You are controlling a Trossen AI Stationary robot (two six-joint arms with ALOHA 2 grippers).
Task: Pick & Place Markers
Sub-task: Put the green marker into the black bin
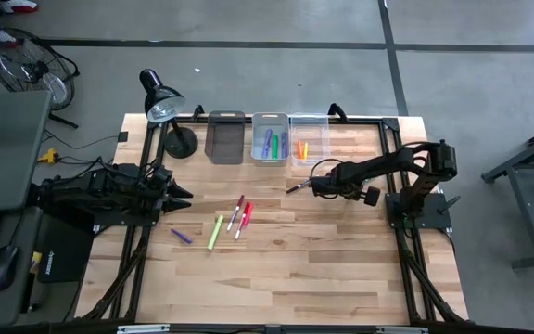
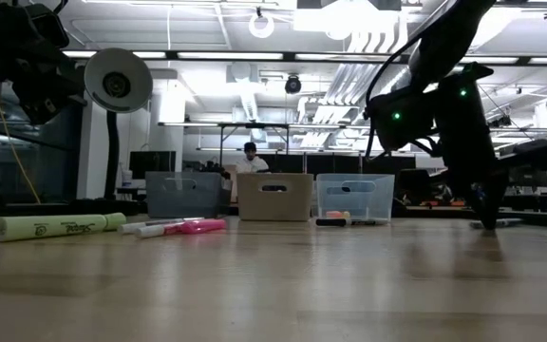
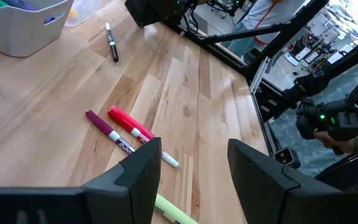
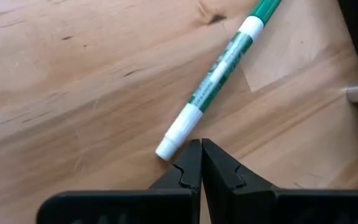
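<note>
1. Right gripper low over the wooden table, jaws pressed together, nothing between them.
2. Just past the closed tips: a green-and-white marker, lying flat, white end nearest the tips, not touching them as far as visible.
3. A black-and-white marker from above: a small dark sliver just ahead of the right gripper, short of the clear bin.
4. Left gripper near the table's left edge, jaws set wide, empty.
5. Ahead of the open jaws: a red marker and a purple-capped marker side by side, a lime highlighter closest in, partly hidden behind one finger.
6. Farther ahead of those jaws: a black-and-white marker lying alone near a grey bin.
7. From above, between the two grippers: loose markers red, lime and purple.
8. Beyond both: a dark bin, a middle bin with green and blue markers, the clear bin with orange and yellow ones.
</note>
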